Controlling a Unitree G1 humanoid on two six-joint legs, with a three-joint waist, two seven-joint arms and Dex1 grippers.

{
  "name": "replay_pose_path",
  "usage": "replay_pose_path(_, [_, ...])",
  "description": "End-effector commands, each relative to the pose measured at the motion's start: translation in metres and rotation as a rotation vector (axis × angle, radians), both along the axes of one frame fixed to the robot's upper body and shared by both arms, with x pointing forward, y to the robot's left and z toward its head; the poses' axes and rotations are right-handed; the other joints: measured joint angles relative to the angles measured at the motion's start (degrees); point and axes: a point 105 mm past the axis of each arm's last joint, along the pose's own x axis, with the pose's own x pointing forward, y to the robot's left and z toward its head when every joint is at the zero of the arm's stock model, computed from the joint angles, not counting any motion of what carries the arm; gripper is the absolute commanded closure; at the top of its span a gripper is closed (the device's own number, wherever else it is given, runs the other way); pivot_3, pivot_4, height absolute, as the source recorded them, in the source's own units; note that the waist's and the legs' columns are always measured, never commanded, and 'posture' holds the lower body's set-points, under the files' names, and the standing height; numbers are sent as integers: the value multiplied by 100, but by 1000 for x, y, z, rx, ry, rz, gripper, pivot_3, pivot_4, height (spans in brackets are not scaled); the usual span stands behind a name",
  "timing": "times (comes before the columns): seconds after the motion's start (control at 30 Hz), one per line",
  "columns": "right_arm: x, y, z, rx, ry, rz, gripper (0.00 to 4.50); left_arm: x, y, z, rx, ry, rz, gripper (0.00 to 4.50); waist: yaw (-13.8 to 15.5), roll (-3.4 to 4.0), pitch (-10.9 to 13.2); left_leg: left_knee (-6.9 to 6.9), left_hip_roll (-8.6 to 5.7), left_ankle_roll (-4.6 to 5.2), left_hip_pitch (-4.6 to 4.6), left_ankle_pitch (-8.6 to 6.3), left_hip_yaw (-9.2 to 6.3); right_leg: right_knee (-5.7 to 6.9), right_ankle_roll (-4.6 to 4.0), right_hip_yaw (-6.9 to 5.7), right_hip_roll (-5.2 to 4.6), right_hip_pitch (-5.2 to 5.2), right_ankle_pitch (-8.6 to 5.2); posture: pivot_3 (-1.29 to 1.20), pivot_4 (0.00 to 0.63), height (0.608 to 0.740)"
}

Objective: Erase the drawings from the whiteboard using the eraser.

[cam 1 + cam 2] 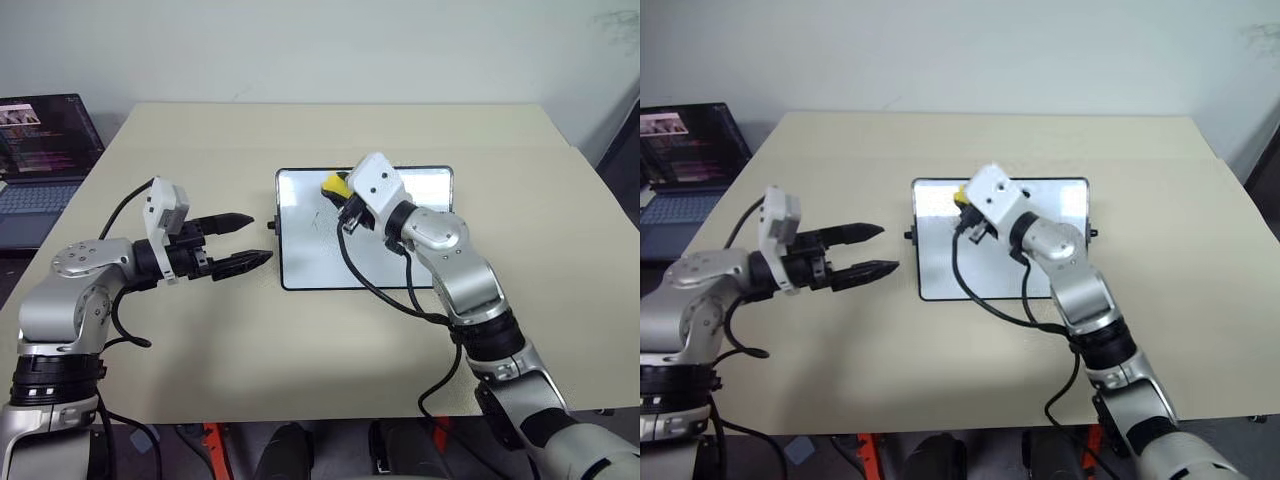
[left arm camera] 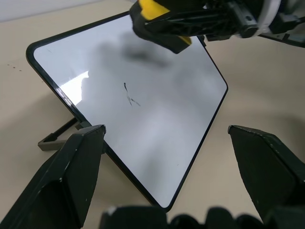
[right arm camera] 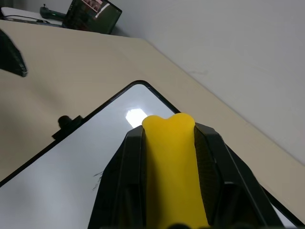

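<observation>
The whiteboard [image 1: 365, 250] stands tilted in the middle of the tan table [image 1: 300, 340]. The right gripper [image 3: 169, 138] is over the far part of the board, and its two black fingers pinch the yellow eraser [image 1: 335, 186] tight between them. The eraser is up in the air and does not touch the white surface. A small black scribble, what shows of the drawings [image 2: 129, 95], sits on the board near the eraser. The left gripper [image 1: 247, 240] is just beside the board's left edge, above the table, and its fingers are spread apart with nothing between them. A laptop [image 1: 40, 150] stands off the table's far left corner.
</observation>
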Motion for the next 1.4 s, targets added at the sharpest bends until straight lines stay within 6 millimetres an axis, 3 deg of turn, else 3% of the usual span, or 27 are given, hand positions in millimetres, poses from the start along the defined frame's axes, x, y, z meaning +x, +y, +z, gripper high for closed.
replay_pose_path(0.03, [6, 9, 12, 9, -69, 6, 3401, 1, -1, 11, 8, -51, -12, 0, -3, 0, 0, 0, 0, 0, -2, 0, 1, 0, 0, 1, 0, -2, 0, 0, 150, 740])
replay_pose_path(0.27, [12, 17, -1, -15, -58, 19, 3401, -4, -1, 11, 12, -46, -16, 0, -46, 0, 0, -1, 1, 0, -8, 0, 2, 0, 0, 1, 0, -9, 0, 0, 150, 740])
replay_pose_path(0.57, [6, 27, -25, -16, -18, 57, 3401, -8, 2, 12, 20, -50, -2, 0, -68, 0, 0, -1, 2, 0, -6, 0, 2, 4, 0, 2, 0, -9, 0, 0, 150, 740])
replay_pose_path(0.77, [-5, 31, -77, -103, 79, 114, 3401, -11, 5, 13, 25, -46, 7, 0, -69, -1, -1, 0, 2, 0, 0, 0, 2, 4, 0, 2, 0, -4, 0, 0, 150, 740])
replay_pose_path(1.0, [-14, 22, -103, -187, 110, 145, 3401, -12, 5, 11, 22, -40, 18, 0, -62, -2, -2, 0, 0, 1, 43, 0, 2, 9, 0, 2, 0, 34, 3, 0, 150, 740])
replay_pose_path(1.13, [-16, 13, -101, -184, 110, 137, 3401, -11, 4, 10, 18, -40, 20, 0, -48, -2, -1, -6, 0, 2, 95, -1, -3, -3, -1, -2, 1, 97, 1, 0, 150, 740])
replay_pose_path(1.4, [-14, -14, -66, -109, 63, 66, 3401, -9, 2, 9, 11, -40, 9, 0, 74, 0, 4, -5, -2, 2, 92, -1, -16, -11, 0, -9, 1, 103, 1, 0, 150, 740])
